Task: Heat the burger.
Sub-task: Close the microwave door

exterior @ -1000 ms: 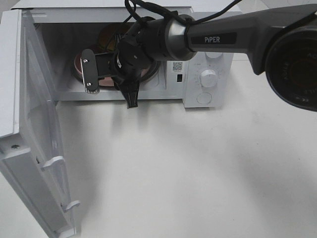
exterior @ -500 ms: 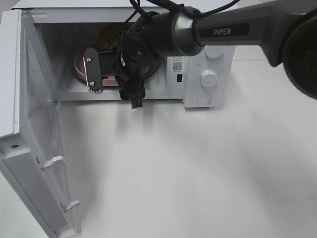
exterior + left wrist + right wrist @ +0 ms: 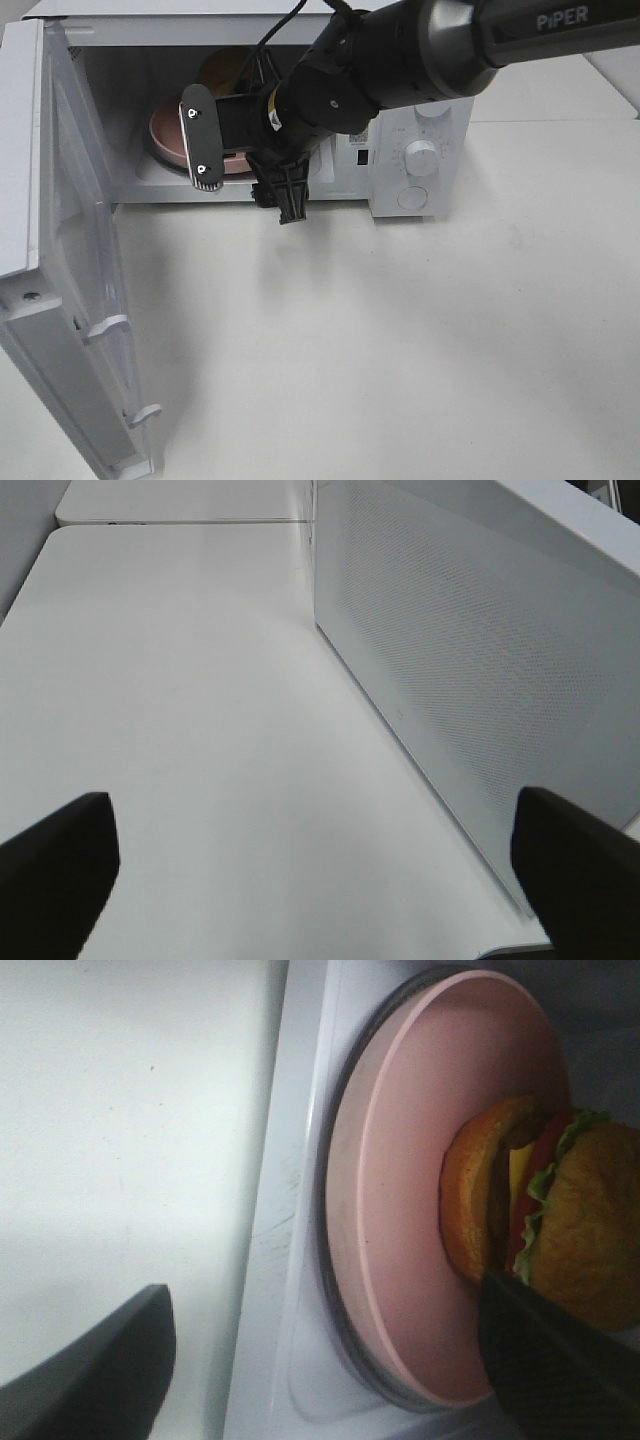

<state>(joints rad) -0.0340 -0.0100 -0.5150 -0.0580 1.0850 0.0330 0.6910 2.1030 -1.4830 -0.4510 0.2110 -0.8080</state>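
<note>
Microwave (image 3: 450, 190) in white stands at the back of the desk (image 3: 400, 350) in the high view, its door (image 3: 75, 230) swung fully open on the left of the picture and reaching toward the camera. The dark right arm (image 3: 480, 50) comes in from the upper right and crosses in front of the control panel, covering most of it except 1 round knob (image 3: 422, 158) and the buttons near it. The right tool (image 3: 245, 165) hangs at the mouth of the cavity, its 2 fingers spread wide and gripping nothing. It blocks much of the inside. Past it show the left edge of the pink plate (image 3: 165, 135) and the golden top of the burger (image 3: 222, 68), deeper in. In the left wrist view the left tool (image 3: 320, 880) is open too, only 2 dark fingertips (image 3: 60, 870) showing, well apart above bare desk. A perforated white panel (image 3: 470, 680) rises just beside it, and I cannot tell whether that is the door or a wall of the oven. In the right wrist view the burger rests on the plate, toward the plate's inner side, with lettuce, tomato and cheese showing between the buns. The plate lies on a dark-rimmed turntable (image 3: 330, 1290) on the cavity floor. 1 finger overlaps the burger's edge in the picture, and I cannot tell whether they touch.
</note>
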